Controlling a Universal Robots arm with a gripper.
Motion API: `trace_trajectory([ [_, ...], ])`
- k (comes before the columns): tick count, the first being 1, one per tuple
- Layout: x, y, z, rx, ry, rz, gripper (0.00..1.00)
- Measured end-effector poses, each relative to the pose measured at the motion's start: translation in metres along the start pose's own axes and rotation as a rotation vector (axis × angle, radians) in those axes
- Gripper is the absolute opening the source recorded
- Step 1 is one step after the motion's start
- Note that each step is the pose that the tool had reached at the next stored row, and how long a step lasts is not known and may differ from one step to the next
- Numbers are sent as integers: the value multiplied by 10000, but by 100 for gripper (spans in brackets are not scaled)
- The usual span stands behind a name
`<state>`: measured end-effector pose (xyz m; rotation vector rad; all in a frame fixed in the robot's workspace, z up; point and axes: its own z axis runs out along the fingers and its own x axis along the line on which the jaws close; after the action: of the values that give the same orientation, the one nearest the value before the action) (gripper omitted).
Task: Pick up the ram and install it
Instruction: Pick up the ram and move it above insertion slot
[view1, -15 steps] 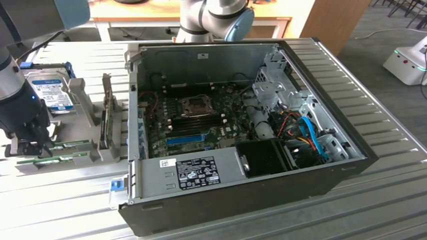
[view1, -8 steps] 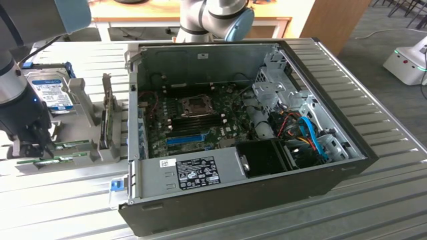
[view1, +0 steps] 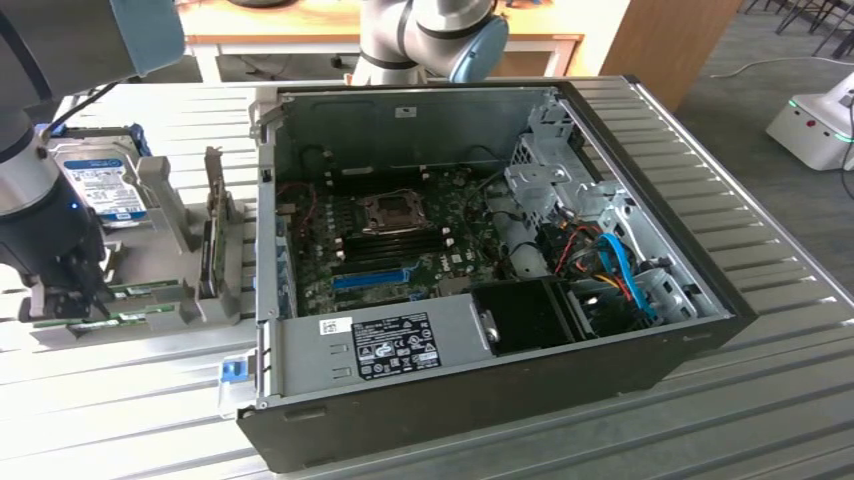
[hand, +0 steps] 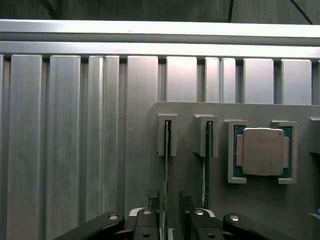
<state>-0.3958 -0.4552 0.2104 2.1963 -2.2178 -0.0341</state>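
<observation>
1. Here, counted in the wrist view: two memory sticks stand on edge in one grey holder (hand: 260, 215), each in its own slot, side by side and apart. One CPU chip (hand: 262, 151) lies flat in a framed pocket of the holder, on the far side of the second stick (hand: 204, 160) from the ram (hand: 166, 150).
2. One tool (hand: 167, 200) hangs over the holder with its two fingers (hand: 150, 202) spread, one on each side of the ram. A gap shows on both sides, so nothing is pinched.
3. The ram sits in its holder slot, not lifted and well apart from the motherboard (view1: 427, 240).
4. Counted in the exterior view: one open computer case (view1: 534, 390) lies on its side on the ribbed metal table (view1: 761, 400). Inside it are one motherboard with one CPU socket (view1: 396, 212) and one blue slot strip (view1: 370, 278).
5. The exterior view adds one hard drive (view1: 104, 185) with a blue label, propped at the far end of the holder. One thin board (view1: 211, 240) stands on edge in the holder, on the side nearest the case.
6. The exterior view places the holder at its left, just beside the case, with the arm reaching down onto the holder's near end.
7. The wrist view gives the close detail: the sticks seen edge-on, the pocketed chip, and the fingertips straddling the ram.
</observation>
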Motion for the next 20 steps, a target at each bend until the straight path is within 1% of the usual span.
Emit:
trace_trajectory([
  [5,1,-1,37,-1,0,0,30],
  [11,0,-3,41,2,-2,0,30],
  [20,0,-81,38,-1,-1,0,30],
])
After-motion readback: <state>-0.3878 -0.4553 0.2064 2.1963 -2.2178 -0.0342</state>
